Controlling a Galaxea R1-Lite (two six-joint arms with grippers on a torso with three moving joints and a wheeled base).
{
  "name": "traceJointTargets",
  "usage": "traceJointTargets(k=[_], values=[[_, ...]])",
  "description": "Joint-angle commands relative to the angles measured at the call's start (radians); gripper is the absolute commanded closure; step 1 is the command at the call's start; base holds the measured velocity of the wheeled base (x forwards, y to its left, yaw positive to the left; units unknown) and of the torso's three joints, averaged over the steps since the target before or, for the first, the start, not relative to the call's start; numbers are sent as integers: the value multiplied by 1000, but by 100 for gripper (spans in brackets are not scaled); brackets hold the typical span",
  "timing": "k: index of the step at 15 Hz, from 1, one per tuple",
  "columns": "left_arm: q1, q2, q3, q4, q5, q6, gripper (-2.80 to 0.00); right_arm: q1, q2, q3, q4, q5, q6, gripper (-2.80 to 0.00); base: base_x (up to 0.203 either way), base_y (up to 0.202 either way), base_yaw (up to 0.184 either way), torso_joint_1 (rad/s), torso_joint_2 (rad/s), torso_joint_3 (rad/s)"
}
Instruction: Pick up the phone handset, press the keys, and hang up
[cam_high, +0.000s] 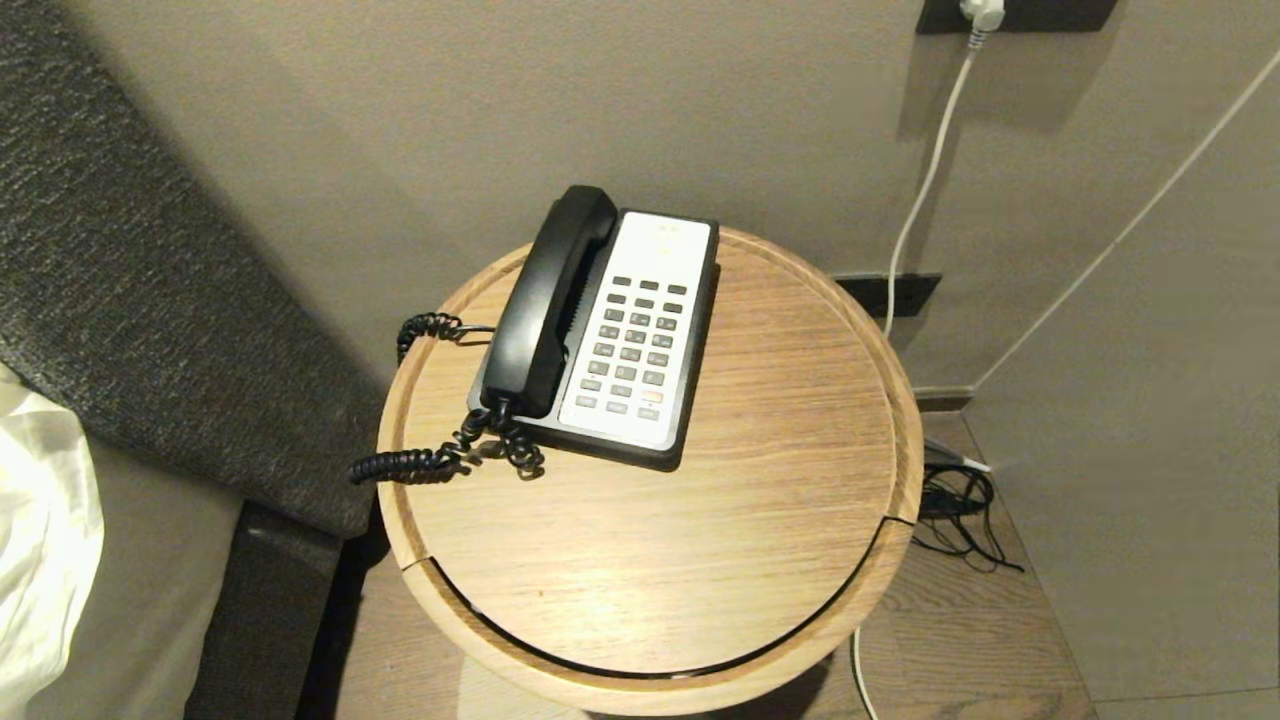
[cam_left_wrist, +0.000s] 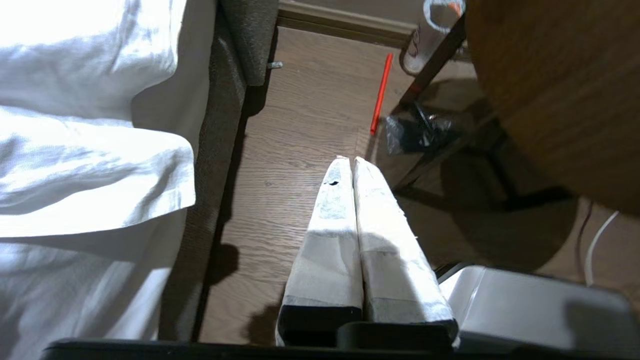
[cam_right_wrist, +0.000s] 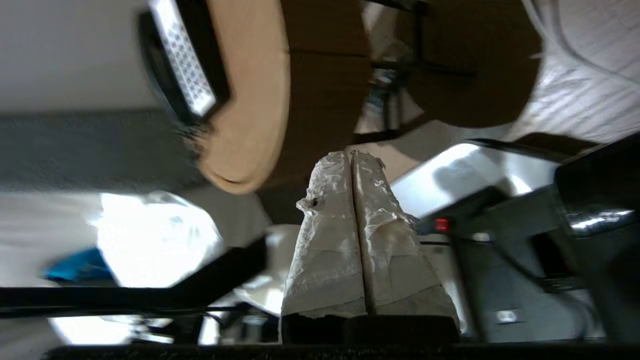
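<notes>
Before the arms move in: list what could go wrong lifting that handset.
The coiled cord is tangled at the table edge, so lifting the phone handset may drag the phone base. The keys sit close beside the handset; the shut left gripper might bump them.

Phone handset (cam_high: 548, 305) rests left of keys (cam_high: 633, 345) on table (cam_high: 780, 480).
</notes>
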Motion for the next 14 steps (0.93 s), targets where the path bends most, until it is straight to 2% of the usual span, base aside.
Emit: traceJointTargets(k=[1,4,6,8,11,12,14], values=[[1,-64,37,-1,-13,17,0,-11,-91,80,7,6,-73,0,0,0,0,0,0,0],[3,-70,40,-7,-37,16,0,-13,-121,185,33,-30,-182,0,0,0,0,0,0,0],[2,-70,41,-8,-68,22,0,-13,-121,322,-79,-46,-322,0,0,0,0,0,0,0],[2,-70,55,-42,-88,70,0,-13,-121,513,-354,-85,-427,0,0,0,0,0,0,0],[3,-70,96,-140,-89,80,0,-13,-121,850,-838,-190,-579,0,0,0,0,0,0,0],[3,-70,114,-167,-85,79,0,-13,-121,930,-955,-222,-646,0,0,0,0,0,0,0],[2,-70,141,-201,-81,79,0,-13,-120,1007,-1040,-254,-833,0,0,0,0,0,0,0]])
